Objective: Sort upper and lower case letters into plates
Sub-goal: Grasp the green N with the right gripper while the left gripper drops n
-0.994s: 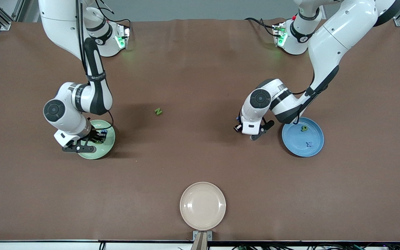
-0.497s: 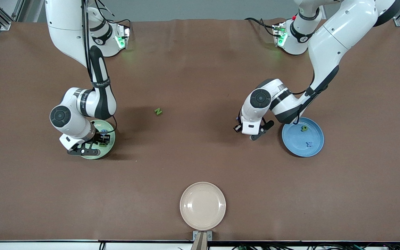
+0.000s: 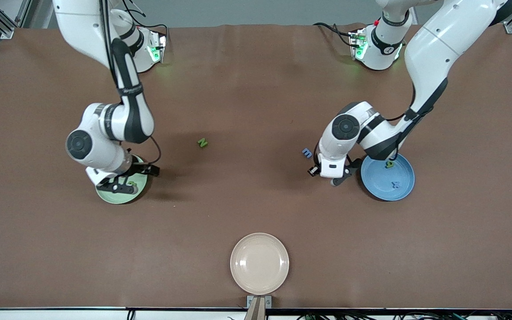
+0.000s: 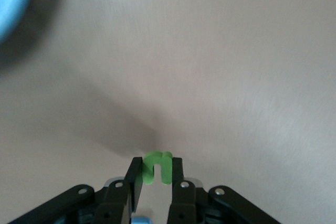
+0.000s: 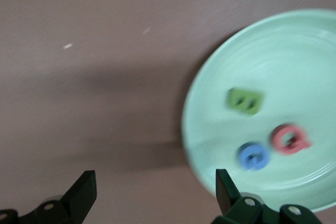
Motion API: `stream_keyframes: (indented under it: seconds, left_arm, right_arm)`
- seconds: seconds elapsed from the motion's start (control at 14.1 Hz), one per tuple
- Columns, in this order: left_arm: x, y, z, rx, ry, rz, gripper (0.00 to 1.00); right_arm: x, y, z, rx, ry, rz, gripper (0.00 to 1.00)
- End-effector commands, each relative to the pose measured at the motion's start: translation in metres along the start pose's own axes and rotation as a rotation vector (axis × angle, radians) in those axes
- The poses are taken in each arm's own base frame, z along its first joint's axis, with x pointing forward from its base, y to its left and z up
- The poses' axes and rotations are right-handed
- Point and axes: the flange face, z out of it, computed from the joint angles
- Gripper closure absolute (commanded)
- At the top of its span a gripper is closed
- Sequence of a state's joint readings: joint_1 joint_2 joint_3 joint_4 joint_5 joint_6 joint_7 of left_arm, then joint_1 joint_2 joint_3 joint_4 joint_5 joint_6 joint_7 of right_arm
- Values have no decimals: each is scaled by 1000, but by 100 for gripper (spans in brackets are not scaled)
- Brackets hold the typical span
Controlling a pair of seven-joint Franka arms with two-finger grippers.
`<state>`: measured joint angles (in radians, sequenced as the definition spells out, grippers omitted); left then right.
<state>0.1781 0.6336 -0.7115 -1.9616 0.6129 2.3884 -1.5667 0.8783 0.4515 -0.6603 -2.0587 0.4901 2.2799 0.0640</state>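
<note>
The mint green plate (image 3: 105,194) lies toward the right arm's end, and my right gripper (image 3: 134,178) hangs over it. Its fingers are open and empty (image 5: 155,187). In that plate (image 5: 294,45) lie a green letter (image 5: 244,100), a blue letter (image 5: 253,156) and a red letter (image 5: 290,139). Beside the rim of the blue plate (image 3: 378,180), my left gripper (image 3: 335,178) is shut on a small green letter (image 4: 156,167). The blue plate holds a green letter (image 3: 389,164) and a blue x (image 3: 396,184). On the bare table lie a green N (image 3: 202,142) and a blue m (image 3: 307,153).
A cream-beige plate (image 3: 259,263) sits empty near the table's front edge, nearest the front camera. Both arm bases stand along the back edge, with cables beside them.
My right gripper has opened over the mint green plate and shifted slightly. My left gripper has shut on the green letter and moved toward the blue plate, uncovering the blue m.
</note>
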Motion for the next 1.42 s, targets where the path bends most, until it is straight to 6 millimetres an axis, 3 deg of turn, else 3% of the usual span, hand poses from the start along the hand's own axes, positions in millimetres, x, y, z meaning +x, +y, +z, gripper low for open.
stream_keyframes:
  seconds: [0.0,0.35,0.78,1.06,1.35]
  left_arm:
    - [28,-20,-28,38,61,89,90]
    - [84,-75,-37,88,-1,238,90]
    - [134,-143,-19,141,2,339,89]
    - [155,-170,-12,145,-3,398,88]
    - [171,-184,-5,137,18,444,87]
  right_arm:
    - [-58,-56,18,7,17,114,0]
    - [-124,-130,51,-19,82,397,0]
    - [-148,-138,77,-51,107,554,3]
    - [-157,-133,86,-56,120,592,6]
    - [-165,-139,92,-32,96,644,22]
